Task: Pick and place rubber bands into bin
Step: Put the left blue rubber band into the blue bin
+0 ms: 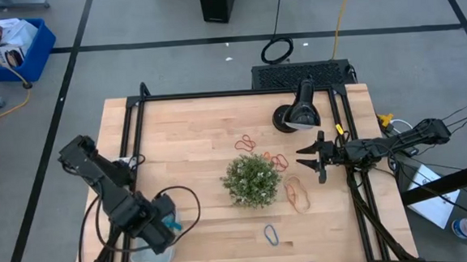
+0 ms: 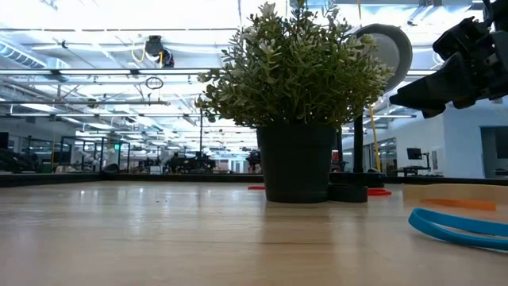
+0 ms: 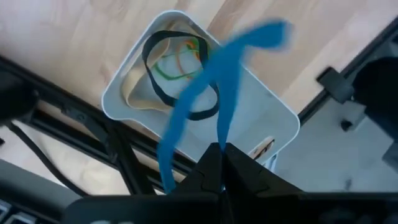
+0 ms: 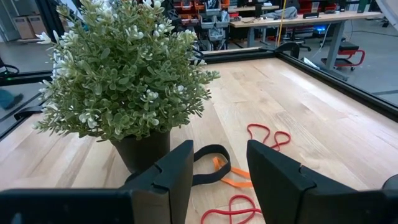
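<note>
The pale light-blue bin [image 3: 267, 115] sits at the table's near left edge [image 1: 156, 253] and holds several rubber bands: a dark one [image 3: 152, 87], green, orange and tan. Directly above it my left gripper [image 3: 222, 149] [image 1: 168, 224] points down, shut on a blue rubber band [image 3: 205, 81]. Loose bands lie on the wood: red ones [image 1: 245, 142] [image 1: 278, 160], orange-tan ones [image 1: 297, 192] and a blue one [image 1: 271, 235] [image 2: 460, 226]. My right gripper [image 1: 312, 160] [image 4: 217, 171] hovers open at the right, pointing level toward the plant, with nothing between its fingers. My left gripper pinches the blue rubber band between its two shut fingers at one spot on the loop [image 3: 221, 134], coming from above and pointing down. The band dangles slack below the fingertips, clear of the table and over the bin.
A potted plant [image 1: 253, 179] stands mid-table, with a dark band [image 4: 208, 163] and orange bands by its pot. A black lamp-like stand [image 1: 297, 112] is at the far right. Black frame rails [image 1: 132, 137] edge the table. A deep-blue bin [image 1: 13, 47] sits on the floor.
</note>
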Tool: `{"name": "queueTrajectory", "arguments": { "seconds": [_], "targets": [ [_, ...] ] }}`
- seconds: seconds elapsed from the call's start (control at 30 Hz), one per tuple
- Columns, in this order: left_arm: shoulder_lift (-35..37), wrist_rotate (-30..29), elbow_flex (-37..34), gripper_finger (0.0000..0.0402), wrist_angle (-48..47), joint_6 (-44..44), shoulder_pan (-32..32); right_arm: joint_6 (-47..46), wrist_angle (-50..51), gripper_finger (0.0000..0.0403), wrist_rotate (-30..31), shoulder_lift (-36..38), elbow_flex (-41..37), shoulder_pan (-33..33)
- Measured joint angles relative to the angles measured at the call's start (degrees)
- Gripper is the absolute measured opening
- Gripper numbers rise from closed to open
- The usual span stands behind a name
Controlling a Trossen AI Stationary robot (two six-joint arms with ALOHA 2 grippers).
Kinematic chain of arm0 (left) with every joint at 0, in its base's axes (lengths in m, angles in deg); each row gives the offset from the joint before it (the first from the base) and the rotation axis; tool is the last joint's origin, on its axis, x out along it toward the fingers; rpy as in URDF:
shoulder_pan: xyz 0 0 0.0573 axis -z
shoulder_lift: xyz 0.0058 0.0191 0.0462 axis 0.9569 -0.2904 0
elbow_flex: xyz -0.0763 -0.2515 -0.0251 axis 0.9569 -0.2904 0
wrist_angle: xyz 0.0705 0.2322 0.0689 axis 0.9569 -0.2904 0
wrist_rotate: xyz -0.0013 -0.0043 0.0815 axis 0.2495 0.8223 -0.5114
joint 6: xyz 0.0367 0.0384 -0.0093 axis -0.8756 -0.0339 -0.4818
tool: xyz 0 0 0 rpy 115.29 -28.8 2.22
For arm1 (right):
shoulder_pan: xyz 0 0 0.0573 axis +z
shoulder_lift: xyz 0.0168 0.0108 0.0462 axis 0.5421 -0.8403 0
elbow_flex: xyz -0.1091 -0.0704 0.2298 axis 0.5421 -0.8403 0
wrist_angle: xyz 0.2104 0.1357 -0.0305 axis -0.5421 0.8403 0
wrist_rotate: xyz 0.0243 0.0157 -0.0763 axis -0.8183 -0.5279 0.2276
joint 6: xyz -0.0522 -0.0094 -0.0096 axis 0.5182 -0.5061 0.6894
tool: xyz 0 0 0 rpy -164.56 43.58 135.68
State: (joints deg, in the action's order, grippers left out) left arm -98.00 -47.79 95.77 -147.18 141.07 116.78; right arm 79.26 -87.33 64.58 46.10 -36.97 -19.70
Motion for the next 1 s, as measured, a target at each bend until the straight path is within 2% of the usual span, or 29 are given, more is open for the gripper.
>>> {"name": "queueTrajectory", "arguments": {
  "seconds": [0.27, 0.37, 0.47, 0.63, 0.77, 1.0],
  "targets": [
    [-1.2, -3.7, -0.1, 0.0009, 0.1, 7.1, 2.6, 0.0, 0.0, 0.0146, 0.0, 0.0, 0.0, 0.0],
    [-2.3, -2.3, -1.9, 0.0006, 0.1, 7.4, 3.0, 0.0, 0.0, 0.0146, 0.0, 0.0, 0.0, 0.0],
    [-2.7, -0.5, -6.0, 0.0006, 2.5, 8.2, 3.1, 0.0, 0.0, 0.0146, 0.0, 0.0, 0.0, 0.0],
    [-2.7, -1.6, -13.7, 0.0018, 14.0, 6.3, 2.8, 0.0, 0.0, 0.0146, 0.0, 0.0, 0.0, 0.0],
    [-2.7, -1.3, -20.2, 0.0006, 20.2, 6.1, 2.5, 0.0, 0.0, 0.0146, 0.0, 0.0, 0.0, 0.0],
    [-2.7, 2.2, -30.4, 0.0024, 29.1, 7.8, 2.5, -0.3, 0.0, 0.0146, 0.0, 0.0, 0.0, 0.0]
  ]
}}
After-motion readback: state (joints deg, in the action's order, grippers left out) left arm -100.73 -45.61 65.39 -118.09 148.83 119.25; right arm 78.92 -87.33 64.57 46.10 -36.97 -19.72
